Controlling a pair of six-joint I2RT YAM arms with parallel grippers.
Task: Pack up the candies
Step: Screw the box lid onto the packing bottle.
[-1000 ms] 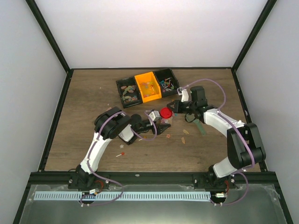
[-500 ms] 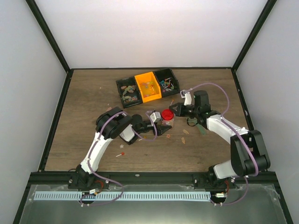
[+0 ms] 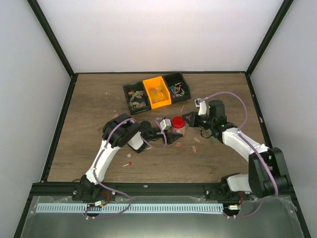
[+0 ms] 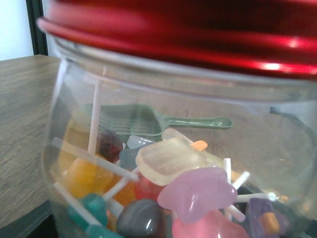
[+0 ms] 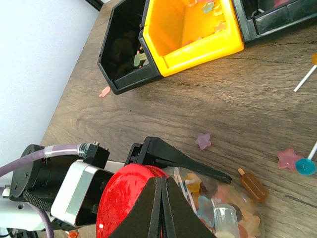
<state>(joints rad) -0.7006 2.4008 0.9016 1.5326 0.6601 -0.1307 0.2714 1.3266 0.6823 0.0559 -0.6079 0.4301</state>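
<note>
A clear jar (image 3: 174, 130) sits between the jaws of my left gripper (image 3: 171, 133), which is shut on it. One black finger (image 5: 183, 161) lies along the jar's side. A round red lid (image 3: 178, 121) sits on the jar's mouth. In the left wrist view the jar (image 4: 163, 163) fills the frame under the lid (image 4: 198, 34), with candies (image 4: 173, 183) heaped inside. My right gripper (image 5: 161, 184) is shut, its tips over the lid (image 5: 124, 198) with nothing between them. More candies (image 5: 223, 203) show through the glass.
Three bins stand at the back: black (image 3: 134, 96), yellow (image 3: 157, 92), black (image 3: 178, 87). Loose sweets lie around the jar: a purple star (image 5: 203, 140), a brown ice-lolly shape (image 5: 252, 184), a pink star (image 5: 290, 158), a red lollipop (image 3: 130, 163). A green scoop (image 4: 143, 121) lies beyond the jar.
The right gripper and forearm have shifted a little to the right and nearer, staying shut. The jar with its lid and the left gripper have edged slightly right.
</note>
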